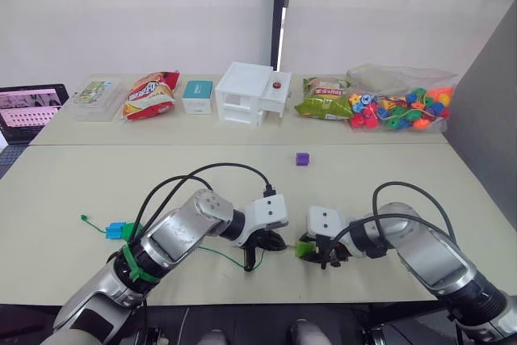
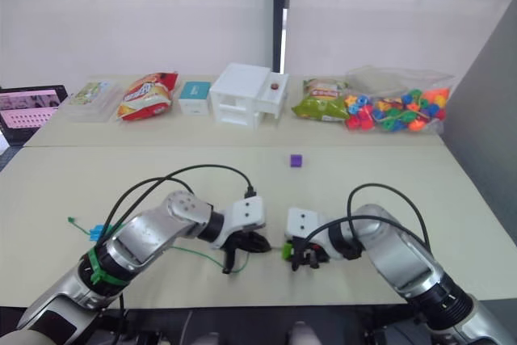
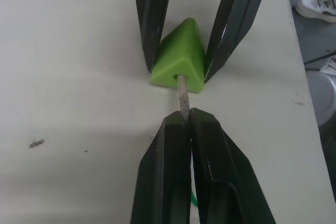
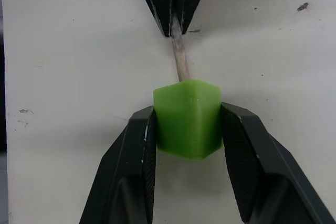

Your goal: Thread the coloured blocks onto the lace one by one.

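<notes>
My left hand (image 3: 186,124) is clenched on the stiff grey tip of the lace (image 3: 182,93), w/ the tip just entering the hole of the light green block (image 4: 188,116). My right hand (image 4: 187,124) grips that block by its sides, low over the tabletop (image 1: 363,183) near the front edge. The lace's green cord runs back left to a blue and a green block (image 1: 118,230), which look already threaded, tho I can't confirm. One purple block (image 1: 302,158) sits loose, well apart mid-tabletop. So at least two done, one in progress, rest left; other blocks not located.
</notes>
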